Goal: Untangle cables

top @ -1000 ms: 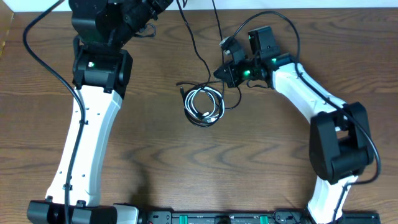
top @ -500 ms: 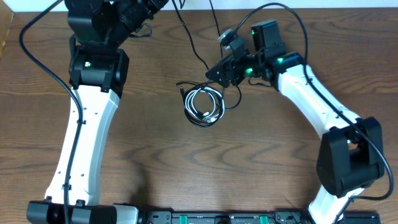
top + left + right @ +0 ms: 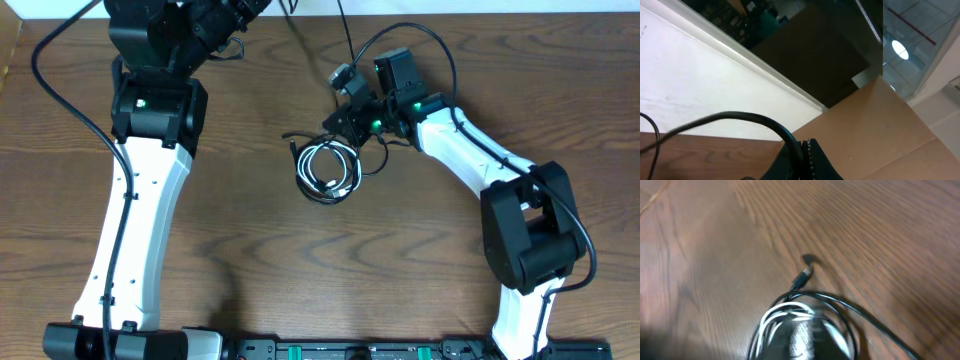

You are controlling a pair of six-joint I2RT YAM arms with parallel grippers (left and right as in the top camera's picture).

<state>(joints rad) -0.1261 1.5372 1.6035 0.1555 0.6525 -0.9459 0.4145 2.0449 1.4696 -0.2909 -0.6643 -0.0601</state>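
Observation:
The cables lie in a coiled bundle (image 3: 328,170) at mid table, white loops (image 3: 318,165) inside black ones. A black plug end (image 3: 291,142) sticks out at its upper left. A long black strand (image 3: 318,85) runs from the bundle up to the far edge. My left gripper (image 3: 258,8) is at the far edge; the left wrist view shows its jaws (image 3: 805,150) shut on a black cable (image 3: 750,119). My right gripper (image 3: 337,125) hovers just above the bundle's far side. In the blurred right wrist view its fingers (image 3: 807,335) look shut over the white loops (image 3: 785,311) and plug (image 3: 802,277).
Thick black cords run from both arm bases, one (image 3: 70,90) on the left and one (image 3: 420,30) arching over the right arm. A black rail (image 3: 340,350) lines the front edge. The left wrist view shows a cardboard box (image 3: 880,130) and a white wall (image 3: 700,95).
My right arm has swung left, bringing its gripper closer to the bundle's far side. The left arm shifted slightly at first, then held. The bundle has not moved.

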